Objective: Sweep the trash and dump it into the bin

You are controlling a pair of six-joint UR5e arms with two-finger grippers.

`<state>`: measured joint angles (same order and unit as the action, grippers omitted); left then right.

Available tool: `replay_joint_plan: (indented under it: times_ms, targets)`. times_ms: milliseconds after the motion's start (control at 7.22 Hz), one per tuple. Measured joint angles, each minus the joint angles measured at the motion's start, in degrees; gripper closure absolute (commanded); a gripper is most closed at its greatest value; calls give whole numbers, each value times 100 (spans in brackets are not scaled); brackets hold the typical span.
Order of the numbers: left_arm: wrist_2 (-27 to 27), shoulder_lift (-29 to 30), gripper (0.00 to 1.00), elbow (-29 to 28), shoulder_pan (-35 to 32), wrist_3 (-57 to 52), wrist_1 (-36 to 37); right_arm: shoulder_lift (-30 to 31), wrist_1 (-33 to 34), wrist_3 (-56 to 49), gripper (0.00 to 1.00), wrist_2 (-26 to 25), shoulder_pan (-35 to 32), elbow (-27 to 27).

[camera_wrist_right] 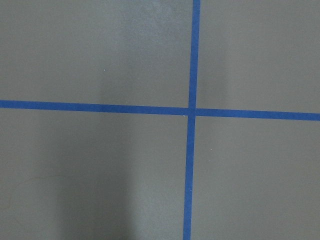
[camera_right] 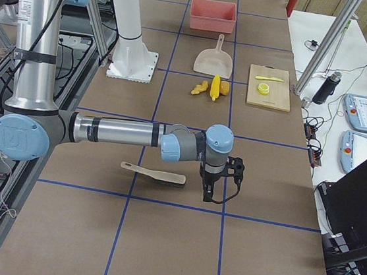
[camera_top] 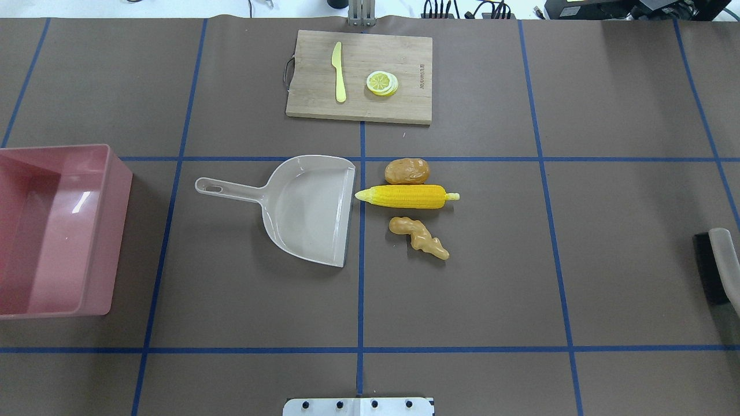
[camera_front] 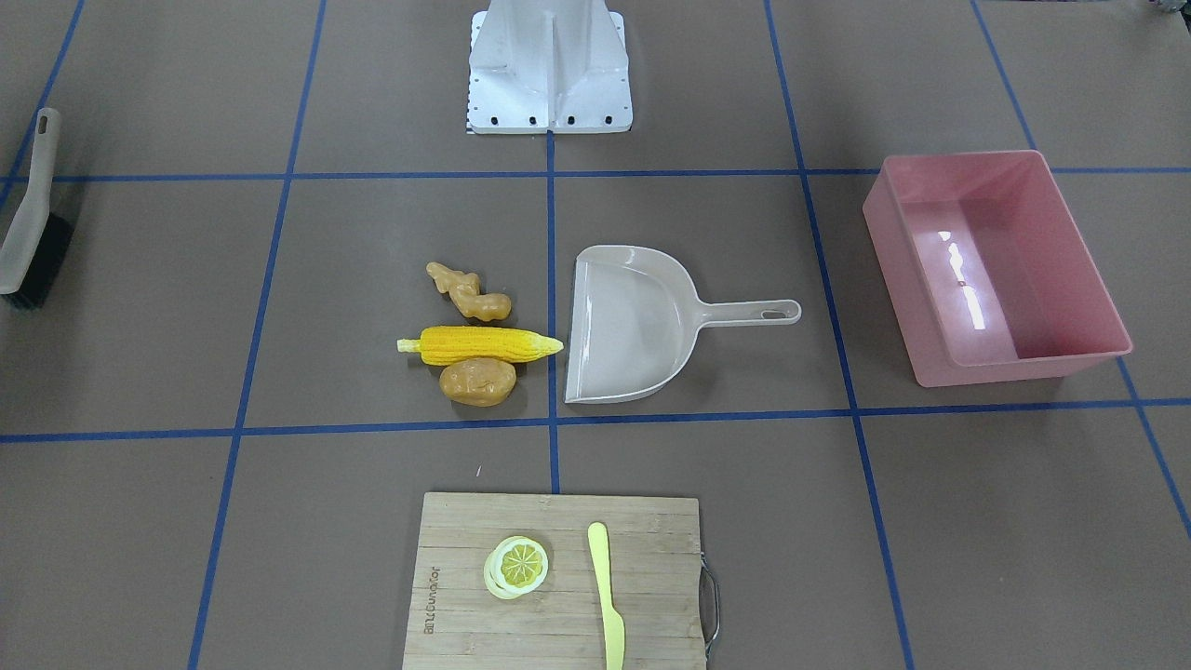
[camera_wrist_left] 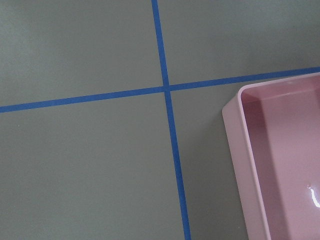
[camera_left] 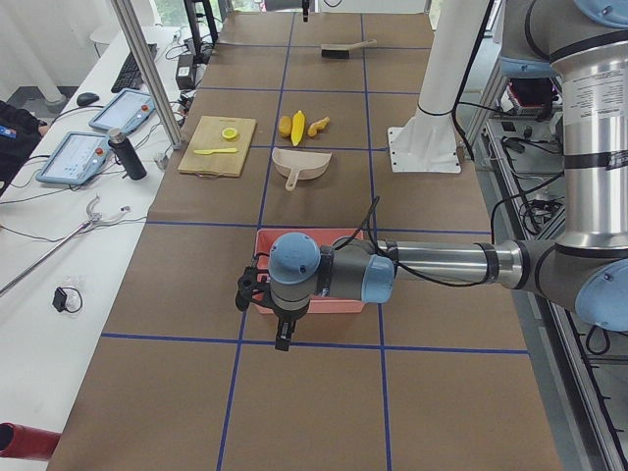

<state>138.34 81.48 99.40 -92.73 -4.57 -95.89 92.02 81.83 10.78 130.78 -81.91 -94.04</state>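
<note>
The yellow corn cob (camera_front: 484, 345) lies between the tan ginger root (camera_front: 470, 292) and the golden-brown potato (camera_front: 477, 381), just beside the open mouth of the beige dustpan (camera_front: 633, 321). The pink bin (camera_front: 991, 265) stands empty at the table's left end; its corner shows in the left wrist view (camera_wrist_left: 280, 160). My left gripper (camera_left: 282, 339) hangs above the table beside the bin's outer left side. My right gripper (camera_right: 207, 194) hangs at the far right end, next to the brush (camera_right: 156, 174). Both grippers show only in the side views, so I cannot tell if they are open or shut.
A wooden cutting board (camera_top: 358, 98) at the table's far edge bears a lemon slice (camera_top: 382, 83) and a yellow plastic knife (camera_top: 339, 72). The brush also shows at the overhead view's right edge (camera_top: 717, 263). The robot's white base (camera_front: 549, 70) stands mid-table on my side.
</note>
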Motion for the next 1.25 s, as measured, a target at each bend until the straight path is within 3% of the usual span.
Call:
replay_joint_plan:
  times_ms: [1247]
  targets:
    - [30,32,2,87,20,0,-33,13,0,9,0,10,0,-13]
